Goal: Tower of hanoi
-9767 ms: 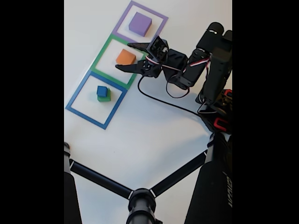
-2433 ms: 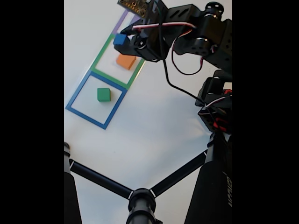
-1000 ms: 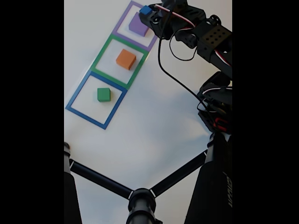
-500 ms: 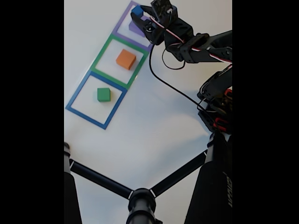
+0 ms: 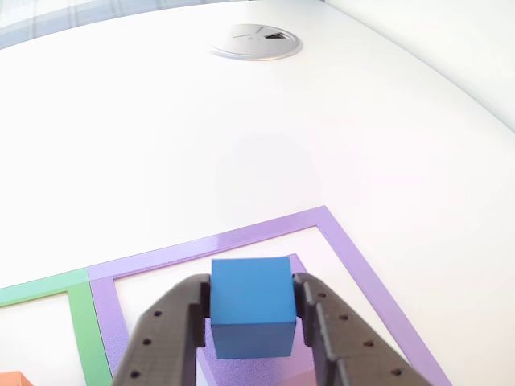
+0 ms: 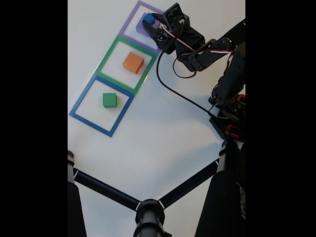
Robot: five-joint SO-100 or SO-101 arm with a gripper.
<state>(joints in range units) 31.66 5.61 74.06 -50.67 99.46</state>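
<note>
Blue cube (image 5: 250, 304) sits pinched between the two black fingers (image 5: 171, 326) of the gripper (image 6: 149, 23), and the jaws press on its left and right faces. It hangs right over the purple block (image 6: 139, 28) inside the purple square (image 5: 354, 261); whether it already touches that block I cannot tell. In the other view a sliver of purple shows just under and behind the cube, and the fingers flank it on both sides, so most of the block below is hidden.

Out from there, in the fixed view, three taped squares run in a diagonal row on the white table (image 6: 163, 133). Purple lies nearest the table's top edge, the green square (image 6: 107, 58) comes next with an orange block (image 6: 133, 62) at its middle, and the blue square (image 6: 80, 104) holds a small green cube (image 6: 109, 100). Both those blocks stand apart from the arm.

Black arm (image 6: 207, 54) reaches in from the right edge, a black cable (image 6: 182, 96) looping across the table below it. Dark tripod legs (image 6: 106, 190) cross the bottom of the view. A round grey grommet (image 5: 256, 42) sits in the far tabletop in the other view.
</note>
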